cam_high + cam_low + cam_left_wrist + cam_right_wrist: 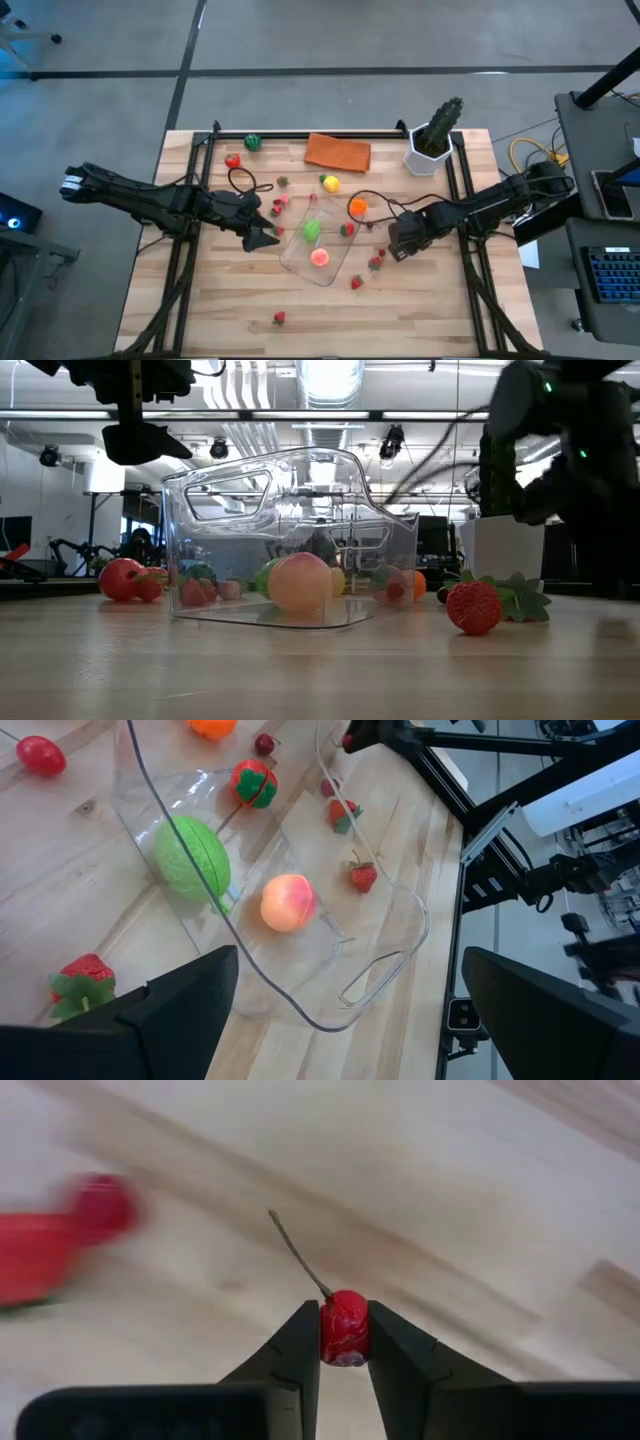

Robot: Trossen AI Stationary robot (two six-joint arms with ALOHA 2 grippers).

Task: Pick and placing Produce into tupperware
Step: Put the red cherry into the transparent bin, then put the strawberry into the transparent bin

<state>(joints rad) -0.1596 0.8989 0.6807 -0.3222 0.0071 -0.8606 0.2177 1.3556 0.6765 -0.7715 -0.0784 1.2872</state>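
The clear tupperware [318,250] lies mid-table, holding a green fruit [312,229] and a peach [320,257]; the left wrist view shows its rim [385,965], the green fruit [192,858] and the peach [288,903]. More produce lies scattered on the wood around it: strawberries [356,283], an orange piece [357,206], a yellow piece [330,183]. My left gripper [265,237] hovers open by the tupperware's left side, fingers wide apart [340,1015]. My right gripper [395,247], right of the tupperware, is shut on a small red cherry [344,1330]. My right gripper pinches the cherry's round body [344,1342] between its two fingertips [300,1342], one on each side. The thin stem [298,1260] sticks out forward past the fingers. The wood behind it is blurred; whether the cherry is lifted clear does not show.
A flat orange cloth [338,152] and a cactus in a white pot [432,140] sit along the far edge. A red tomato [232,160] and a green piece [253,142] lie far left. Black cables [250,183] loop over the table. One strawberry [279,318] lies near the front edge.
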